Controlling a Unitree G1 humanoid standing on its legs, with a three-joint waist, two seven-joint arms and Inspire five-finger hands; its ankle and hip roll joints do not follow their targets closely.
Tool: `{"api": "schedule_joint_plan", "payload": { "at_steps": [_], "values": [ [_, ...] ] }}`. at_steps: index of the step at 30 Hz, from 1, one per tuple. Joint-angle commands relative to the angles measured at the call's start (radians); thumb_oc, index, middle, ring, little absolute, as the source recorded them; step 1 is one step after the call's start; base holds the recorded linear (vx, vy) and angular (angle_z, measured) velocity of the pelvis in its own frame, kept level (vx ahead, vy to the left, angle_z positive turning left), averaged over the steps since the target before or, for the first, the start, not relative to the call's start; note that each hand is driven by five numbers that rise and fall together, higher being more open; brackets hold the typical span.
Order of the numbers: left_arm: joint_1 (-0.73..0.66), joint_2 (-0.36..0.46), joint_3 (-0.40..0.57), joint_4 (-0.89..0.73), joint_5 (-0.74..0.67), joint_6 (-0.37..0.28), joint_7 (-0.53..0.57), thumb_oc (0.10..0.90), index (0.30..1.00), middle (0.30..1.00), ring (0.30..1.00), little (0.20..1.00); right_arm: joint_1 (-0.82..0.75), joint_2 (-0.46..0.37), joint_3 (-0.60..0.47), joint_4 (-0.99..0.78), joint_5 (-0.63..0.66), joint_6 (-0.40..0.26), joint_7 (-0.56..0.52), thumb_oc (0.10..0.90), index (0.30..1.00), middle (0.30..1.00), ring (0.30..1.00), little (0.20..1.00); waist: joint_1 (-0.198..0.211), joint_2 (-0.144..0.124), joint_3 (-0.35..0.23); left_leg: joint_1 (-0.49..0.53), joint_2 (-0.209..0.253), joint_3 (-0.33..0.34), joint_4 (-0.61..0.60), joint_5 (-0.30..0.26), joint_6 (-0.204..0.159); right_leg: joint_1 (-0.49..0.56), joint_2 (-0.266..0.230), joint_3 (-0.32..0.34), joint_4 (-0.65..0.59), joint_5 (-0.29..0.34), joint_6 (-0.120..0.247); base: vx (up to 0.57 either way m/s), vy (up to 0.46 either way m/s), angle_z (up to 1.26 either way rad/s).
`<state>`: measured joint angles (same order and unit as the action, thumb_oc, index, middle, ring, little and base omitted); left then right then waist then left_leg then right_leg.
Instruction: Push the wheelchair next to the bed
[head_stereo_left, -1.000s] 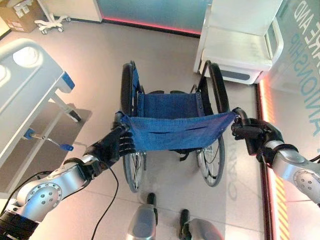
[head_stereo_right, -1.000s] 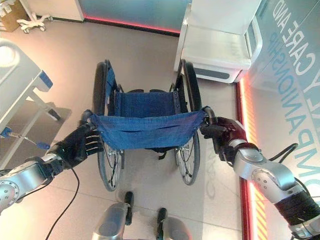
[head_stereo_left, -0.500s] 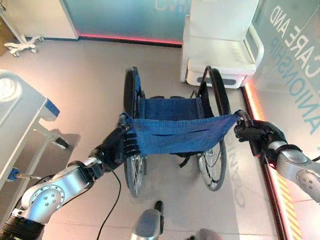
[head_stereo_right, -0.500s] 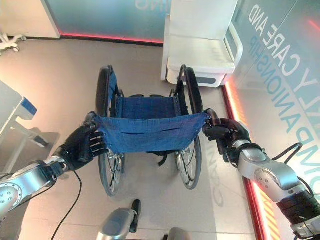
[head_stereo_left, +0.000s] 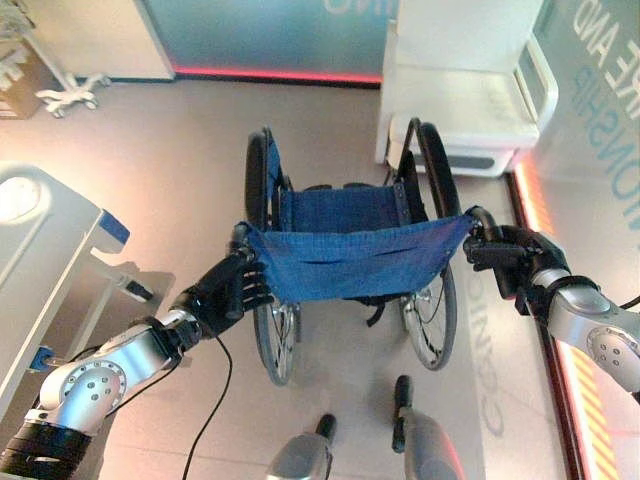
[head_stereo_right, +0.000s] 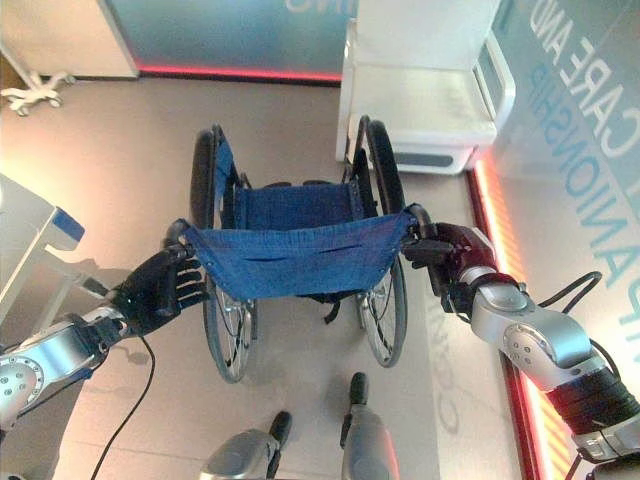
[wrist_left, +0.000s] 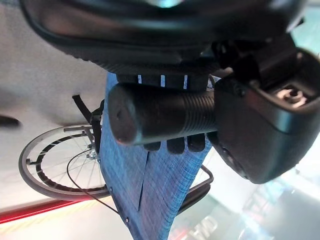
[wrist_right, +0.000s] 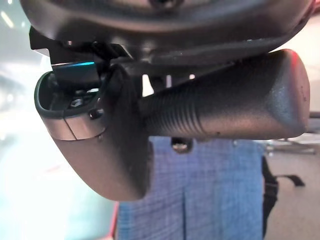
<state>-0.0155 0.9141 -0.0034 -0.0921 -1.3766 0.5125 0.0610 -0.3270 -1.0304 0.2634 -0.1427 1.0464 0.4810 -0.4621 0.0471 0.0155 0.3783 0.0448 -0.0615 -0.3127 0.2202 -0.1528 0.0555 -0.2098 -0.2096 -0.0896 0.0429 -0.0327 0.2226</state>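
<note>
Left eye view: the bed (head_stereo_left: 40, 260) lies at the far left, its white frame angled toward the middle. The left hand (head_stereo_left: 225, 292) has its fingers curled round the wheelchair's left push handle (wrist_left: 160, 119). The wheelchair (head_stereo_left: 350, 255), with blue fabric seat and backrest, stands on the floor in the middle, well apart from the bed. The right hand (head_stereo_left: 515, 255) is clenched round the right push handle (wrist_right: 225, 107). A white chair (head_stereo_left: 465, 85) stands beyond the wheelchair's right wheel.

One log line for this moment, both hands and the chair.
left hand: shut on left push handle | right hand: shut on right push handle | wheelchair: upright | bed: front-left
</note>
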Motion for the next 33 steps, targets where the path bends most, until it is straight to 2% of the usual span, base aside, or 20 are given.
{"api": "schedule_joint_plan", "payload": {
  "at_steps": [1, 3, 6, 8, 10, 11, 13, 14, 15, 17, 19, 20, 23, 24, 26, 27, 28, 30, 32, 33],
  "values": [
    [0.020, 0.060, 0.119, -0.111, 0.022, -0.110, -0.039, 0.400, 0.300, 0.300, 0.300, 0.300, -0.143, -0.004, 0.048, -0.075, -0.095, -0.118, 0.221, 0.400, 0.300, 0.300, 0.300, 0.300, 0.043, -0.058, -0.087, 0.050, -0.067, 0.211, 0.145, -0.131, 0.012, -0.007, -0.004, -0.005, -0.037, 0.241, -0.028, 0.42, -0.251, 0.51],
    [0.053, 0.033, 0.121, -0.136, 0.036, -0.100, -0.053, 0.400, 0.300, 0.300, 0.300, 0.300, -0.176, -0.008, 0.069, -0.054, -0.082, -0.112, 0.217, 0.400, 0.300, 0.300, 0.300, 0.300, 0.053, -0.066, -0.114, 0.062, -0.058, 0.188, 0.200, -0.110, -0.002, 0.000, 0.019, -0.005, 0.024, 0.226, -0.033, 0.51, -0.254, 0.70],
    [0.095, 0.018, 0.146, -0.190, 0.029, -0.082, -0.063, 0.400, 0.300, 0.300, 0.300, 0.300, -0.192, -0.032, 0.067, -0.042, -0.049, -0.074, 0.215, 0.400, 0.300, 0.300, 0.300, 0.300, 0.045, -0.053, -0.162, 0.127, 0.004, 0.158, 0.255, 0.075, -0.061, 0.009, 0.082, -0.038, 0.104, 0.177, -0.070, 0.43, -0.192, 0.89],
    [0.107, 0.003, 0.161, -0.232, 0.029, -0.078, -0.049, 0.400, 0.300, 0.300, 0.300, 0.300, -0.201, -0.042, 0.069, -0.026, -0.056, -0.062, 0.232, 0.400, 0.300, 0.300, 0.300, 0.300, 0.044, -0.062, -0.178, 0.074, 0.019, 0.188, 0.438, 0.250, -0.109, 0.071, 0.113, -0.059, 0.090, 0.135, -0.127, 0.38, -0.233, 0.95],
    [0.108, 0.001, 0.172, -0.247, 0.030, -0.080, -0.041, 0.400, 0.300, 0.300, 0.300, 0.300, -0.209, -0.049, 0.070, -0.018, -0.063, -0.059, 0.249, 0.400, 0.300, 0.300, 0.300, 0.300, 0.052, -0.076, -0.174, -0.012, 0.005, 0.208, 0.600, 0.295, -0.121, 0.116, 0.123, -0.067, 0.083, 0.108, -0.155, 0.32, -0.254, 0.49],
    [0.105, -0.002, 0.187, -0.253, 0.034, -0.071, -0.036, 0.400, 0.300, 0.300, 0.300, 0.300, -0.220, -0.057, 0.073, -0.012, -0.057, -0.056, 0.254, 0.400, 0.300, 0.300, 0.300, 0.300, 0.073, -0.092, -0.151, -0.162, -0.040, 0.243, 0.792, 0.292, -0.121, 0.169, 0.130, -0.075, 0.085, 0.078, -0.178, 0.32, -0.264, 0.05],
    [0.098, -0.005, 0.202, -0.253, 0.043, -0.061, -0.024, 0.400, 0.300, 0.300, 0.300, 0.300, -0.228, -0.055, 0.074, -0.015, -0.054, -0.054, 0.251, 0.400, 0.300, 0.300, 0.300, 0.300, 0.096, -0.094, -0.124, -0.273, -0.052, 0.265, 0.822, 0.258, -0.103, 0.218, 0.151, -0.084, 0.091, 0.056, -0.193, 0.39, -0.249, 0.00],
    [0.105, 0.006, 0.221, -0.254, 0.041, -0.067, -0.005, 0.400, 0.300, 0.300, 0.300, 0.300, -0.231, -0.054, 0.076, -0.038, -0.057, -0.054, 0.249, 0.400, 0.300, 0.300, 0.300, 0.300, 0.117, -0.091, -0.103, -0.321, -0.063, 0.291, 0.727, 0.221, -0.085, 0.254, 0.170, -0.080, 0.091, 0.043, -0.189, 0.37, -0.164, 0.15],
    [0.107, 0.010, 0.227, -0.251, 0.040, -0.068, -0.005, 0.400, 0.300, 0.300, 0.300, 0.300, -0.234, -0.053, 0.078, -0.040, -0.056, -0.054, 0.248, 0.400, 0.300, 0.300, 0.300, 0.300, 0.123, -0.089, -0.097, -0.317, -0.056, 0.302, 0.697, 0.217, -0.082, 0.264, 0.176, -0.079, 0.093, 0.037, -0.189, 0.39, -0.125, 0.23],
    [0.112, 0.031, 0.247, -0.221, 0.036, -0.076, -0.005, 0.400, 0.300, 0.300, 0.300, 0.300, -0.267, -0.043, 0.098, -0.042, -0.048, -0.050, 0.239, 0.400, 0.300, 0.300, 0.300, 0.300, 0.138, -0.080, -0.090, -0.314, -0.016, 0.345, 0.485, 0.239, -0.080, 0.295, 0.202, -0.084, 0.094, 0.014, -0.189, 0.38, -0.051, -0.06],
    [0.095, 0.031, 0.229, -0.168, 0.062, -0.088, -0.024, 0.400, 0.300, 0.300, 0.300, 0.300, -0.324, 0.009, 0.149, 0.010, -0.050, -0.054, 0.226, 0.400, 0.300, 0.300, 0.300, 0.300, 0.170, -0.036, -0.099, -0.326, 0.050, 0.372, 0.101, 0.364, -0.118, 0.366, 0.270, -0.096, 0.085, -0.039, -0.204, 0.67, 0.054, -0.23],
    [0.091, 0.026, 0.219, -0.162, 0.073, -0.092, -0.027, 0.400, 0.300, 0.300, 0.300, 0.300, -0.327, 0.021, 0.157, 0.022, -0.059, -0.059, 0.227, 0.400, 0.300, 0.300, 0.300, 0.300, 0.177, -0.031, -0.101, -0.327, 0.055, 0.382, 0.026, 0.390, -0.126, 0.390, 0.278, -0.095, 0.080, -0.051, -0.204, 0.57, 0.084, -0.01],
    [0.070, -0.001, 0.183, -0.161, 0.134, -0.111, -0.014, 0.400, 0.300, 0.300, 0.300, 0.300, -0.304, 0.067, 0.164, 0.039, -0.098, -0.077, 0.226, 0.400, 0.300, 0.300, 0.300, 0.300, 0.203, -0.020, -0.102, -0.341, 0.071, 0.399, -0.156, 0.439, -0.145, 0.478, 0.297, -0.082, 0.076, -0.116, -0.207, 0.52, 0.080, -0.14],
    [0.067, -0.002, 0.181, -0.161, 0.138, -0.114, -0.012, 0.400, 0.300, 0.300, 0.300, 0.300, -0.301, 0.070, 0.164, 0.039, -0.101, -0.079, 0.226, 0.400, 0.300, 0.300, 0.300, 0.300, 0.205, -0.020, -0.102, -0.340, 0.070, 0.399, -0.161, 0.439, -0.145, 0.482, 0.296, -0.082, 0.079, -0.122, -0.207, 0.60, 0.113, -0.22],
    [0.034, 0.004, 0.189, -0.139, 0.131, -0.118, 0.010, 0.400, 0.300, 0.300, 0.300, 0.300, -0.275, 0.122, 0.170, 0.045, -0.146, -0.100, 0.236, 0.400, 0.300, 0.300, 0.300, 0.300, 0.209, -0.030, -0.121, -0.311, 0.057, 0.400, -0.133, 0.335, -0.105, 0.489, 0.268, -0.077, 0.154, -0.169, -0.176, 0.49, 0.118, -0.25],
    [0.029, 0.005, 0.190, -0.135, 0.125, -0.121, 0.015, 0.400, 0.300, 0.300, 0.300, 0.300, -0.269, 0.129, 0.168, 0.045, -0.151, -0.101, 0.241, 0.400, 0.300, 0.300, 0.300, 0.300, 0.211, -0.032, -0.124, -0.308, 0.053, 0.400, -0.123, 0.326, -0.100, 0.492, 0.263, -0.076, 0.168, -0.174, -0.171, 0.53, 0.128, -0.44],
    [0.012, 0.009, 0.190, -0.118, 0.108, -0.115, 0.025, 0.400, 0.300, 0.300, 0.300, 0.300, -0.237, 0.150, 0.155, 0.045, -0.169, -0.107, 0.251, 0.400, 0.300, 0.300, 0.300, 0.300, 0.216, -0.041, -0.136, -0.306, 0.037, 0.407, -0.081, 0.288, -0.075, 0.507, 0.247, -0.078, 0.223, -0.163, -0.151, 0.61, 0.144, -0.31],
    [-0.024, 0.009, 0.182, -0.086, 0.119, -0.078, 0.009, 0.400, 0.300, 0.300, 0.300, 0.300, -0.195, 0.189, 0.142, 0.046, -0.202, -0.109, 0.244, 0.400, 0.300, 0.300, 0.300, 0.300, 0.226, -0.072, -0.160, -0.271, -0.019, 0.401, -0.068, 0.241, -0.012, 0.489, 0.217, -0.078, 0.442, -0.013, -0.069, 0.58, 0.162, -0.15],
    [-0.051, 0.025, 0.167, -0.078, 0.116, -0.069, -0.004, 0.400, 0.300, 0.300, 0.300, 0.300, -0.179, 0.188, 0.128, 0.034, -0.210, -0.116, 0.243, 0.400, 0.300, 0.300, 0.300, 0.300, 0.225, -0.067, -0.176, -0.240, -0.031, 0.369, -0.072, 0.218, 0.012, 0.415, 0.230, -0.057, 0.657, 0.125, -0.015, 0.39, 0.129, 0.25],
    [-0.060, 0.031, 0.162, -0.076, 0.110, -0.066, -0.005, 0.400, 0.300, 0.300, 0.300, 0.300, -0.184, 0.184, 0.131, 0.031, -0.203, -0.119, 0.238, 0.400, 0.300, 0.300, 0.300, 0.300, 0.221, -0.061, -0.178, -0.226, -0.031, 0.359, -0.070, 0.209, 0.016, 0.382, 0.232, -0.055, 0.715, 0.155, -0.012, 0.39, 0.117, 0.49]
  ]
}}
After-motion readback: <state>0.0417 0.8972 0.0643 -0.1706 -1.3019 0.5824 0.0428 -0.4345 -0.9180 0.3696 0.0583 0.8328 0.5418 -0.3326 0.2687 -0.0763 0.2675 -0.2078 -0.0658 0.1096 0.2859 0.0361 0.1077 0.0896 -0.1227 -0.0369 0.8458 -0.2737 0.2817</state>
